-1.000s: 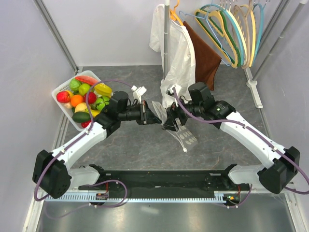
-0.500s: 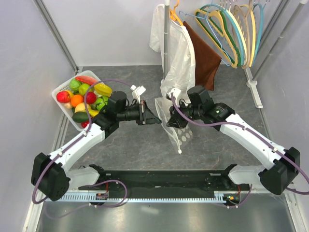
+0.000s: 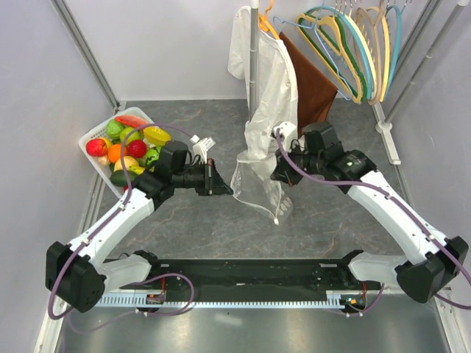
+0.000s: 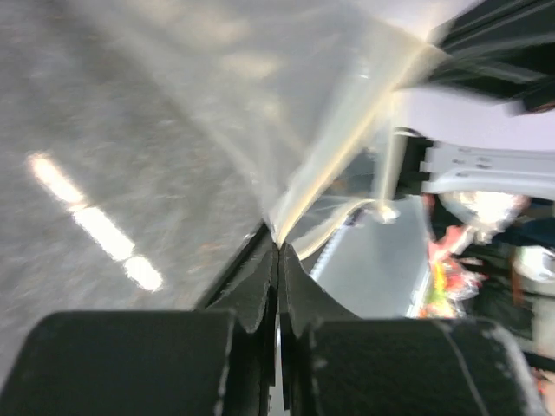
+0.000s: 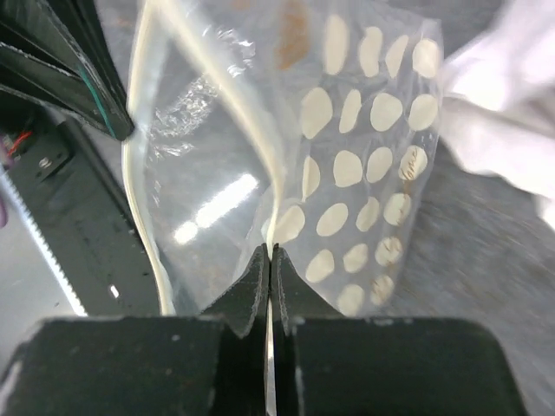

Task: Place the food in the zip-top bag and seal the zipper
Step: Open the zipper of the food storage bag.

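Observation:
The clear zip-top bag (image 3: 257, 190) with white polka dots hangs above the table between my two grippers. My left gripper (image 3: 223, 188) is shut on the bag's left rim (image 4: 279, 234). My right gripper (image 3: 277, 173) is shut on the opposite rim (image 5: 271, 238). The zipper (image 5: 139, 182) shows as a cream track along the mouth, curving from one jaw to the other, and the mouth gapes a little. The dotted bag wall (image 5: 364, 165) hangs to the right in the right wrist view. The food (image 3: 129, 143), glossy red, green, yellow and orange toy pieces, lies piled in the basket at the left.
The white lattice basket (image 3: 94, 134) stands at the table's left edge. A white garment (image 3: 268, 81) hangs on a pole just behind the bag, with a brown cloth (image 3: 313, 88) beside it. Coloured hangers (image 3: 353, 44) hang at the back right.
My right gripper has shut on the bag's rim and drawn to the right. The left gripper has pulled left with its rim, so the bag now hangs spread between them.

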### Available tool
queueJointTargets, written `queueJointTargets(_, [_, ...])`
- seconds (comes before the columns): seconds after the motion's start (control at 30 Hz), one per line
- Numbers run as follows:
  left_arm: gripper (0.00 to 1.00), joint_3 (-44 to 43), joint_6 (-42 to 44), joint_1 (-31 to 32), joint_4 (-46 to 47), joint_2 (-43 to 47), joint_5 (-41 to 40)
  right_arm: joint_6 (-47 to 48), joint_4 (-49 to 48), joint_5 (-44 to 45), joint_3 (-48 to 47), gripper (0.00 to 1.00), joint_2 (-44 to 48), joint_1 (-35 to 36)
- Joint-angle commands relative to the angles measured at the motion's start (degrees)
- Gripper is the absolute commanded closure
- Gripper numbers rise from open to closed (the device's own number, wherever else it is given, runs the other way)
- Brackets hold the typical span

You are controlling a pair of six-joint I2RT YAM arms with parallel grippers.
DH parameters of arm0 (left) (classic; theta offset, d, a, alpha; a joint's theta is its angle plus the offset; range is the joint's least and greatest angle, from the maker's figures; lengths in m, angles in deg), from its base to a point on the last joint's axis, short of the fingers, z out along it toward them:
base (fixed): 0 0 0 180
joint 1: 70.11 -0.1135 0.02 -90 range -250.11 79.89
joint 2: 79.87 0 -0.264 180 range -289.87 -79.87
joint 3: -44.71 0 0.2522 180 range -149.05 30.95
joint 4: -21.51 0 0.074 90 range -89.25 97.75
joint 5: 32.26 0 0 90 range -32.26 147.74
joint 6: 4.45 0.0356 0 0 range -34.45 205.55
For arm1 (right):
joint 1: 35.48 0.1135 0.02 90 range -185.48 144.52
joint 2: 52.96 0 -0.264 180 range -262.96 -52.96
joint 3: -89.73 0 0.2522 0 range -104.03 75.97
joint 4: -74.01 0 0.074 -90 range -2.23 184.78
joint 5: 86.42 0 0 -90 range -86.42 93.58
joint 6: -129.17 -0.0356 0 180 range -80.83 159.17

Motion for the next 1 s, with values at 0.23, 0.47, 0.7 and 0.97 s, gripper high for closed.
queueJointTargets(0.23, [0.98, -17.4, 19.6, -3.3, -16.3, -16.0, -5.9, -12.1, 8.7, 7.3, -5.4, 1.00, 9.0, -2.5])
queueJointTargets(0.47, [0.96, -23.7, 25.6, -3.6, -19.6, -25.9, -8.1, -20.2, 1.8, 7.7, 1.5, 1.00, 4.3, -1.2])
queueJointTargets(0.7, [0.30, -21.4, 28.7, -11.6, -22.3, -18.8, 0.6, -21.9, -6.6, 13.0, 3.3, 1.00, -4.8, -1.2])
queueJointTargets(0.97, [0.00, -30.6, 34.9, -39.0, -33.5, -8.7, 7.1, -21.9, -8.4, 12.1, 0.5, 1.00, -8.9, -1.2])
